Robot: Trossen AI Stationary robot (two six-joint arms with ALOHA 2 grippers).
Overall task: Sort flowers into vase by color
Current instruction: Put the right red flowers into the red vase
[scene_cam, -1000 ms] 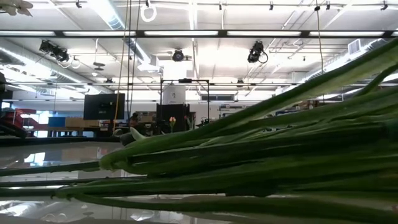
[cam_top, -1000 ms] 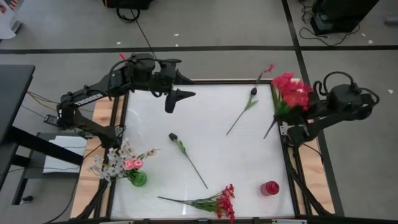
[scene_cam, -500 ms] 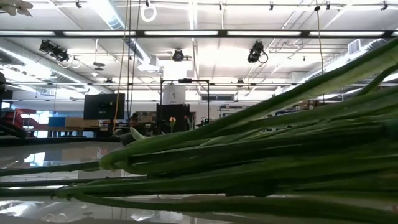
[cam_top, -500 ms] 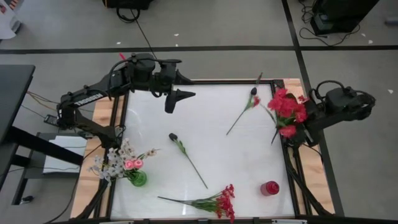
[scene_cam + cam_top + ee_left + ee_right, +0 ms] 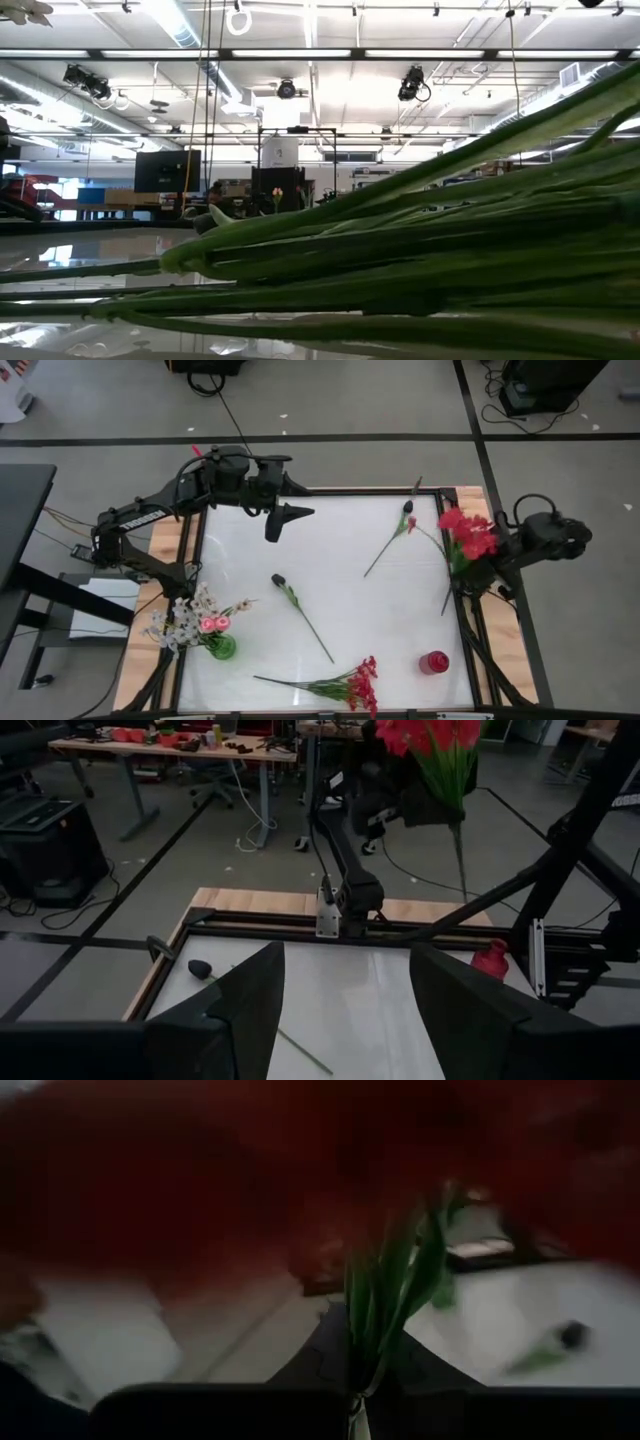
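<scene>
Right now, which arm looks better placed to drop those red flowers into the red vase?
The right arm: its end effector already holds the red flower bunch on the red vase's side. The left end effector hangs empty, far off.

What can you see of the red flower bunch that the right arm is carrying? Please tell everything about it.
The red flower bunch is an artificial-looking spray: bright red blossoms above long green stems and narrow leaves. It hangs in the air over the table's right edge, blossoms toward the far side, stem tip pointing down toward the near side. The right gripper grips its stems. The left wrist view also shows it raised, stems hanging below the blossoms.
</scene>
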